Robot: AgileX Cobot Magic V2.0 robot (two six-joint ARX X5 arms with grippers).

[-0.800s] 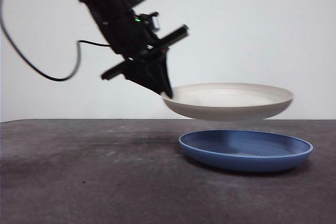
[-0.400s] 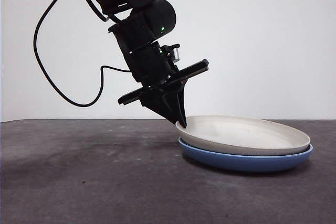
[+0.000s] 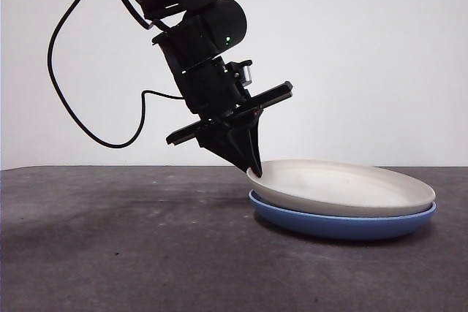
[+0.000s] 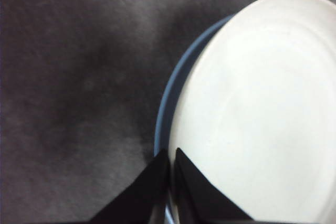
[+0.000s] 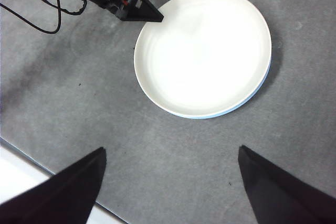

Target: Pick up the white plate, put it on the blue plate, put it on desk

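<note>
At the left claw (image 3: 253, 169) tips, jaws pinched shut on the near rim of the white plate (image 3: 344, 188), which sits nested on the blue plate (image 3: 344, 224) on the bench (image 3: 110, 253). White plate looks slightly tilted, claw side raised off the blue rim. Risks: lifting from one rim edge could let the plate pivot and slip out; dragging sideways could shove the blue plate along; releasing while tilted could make it clack down off-centre. Room: bare bench on the claw's outer side, away from the plates, plenty for setting down. Right claw (image 5: 170, 182) hangs high and well apart, jaws spread wide, holding nothing, not in the way.
</note>
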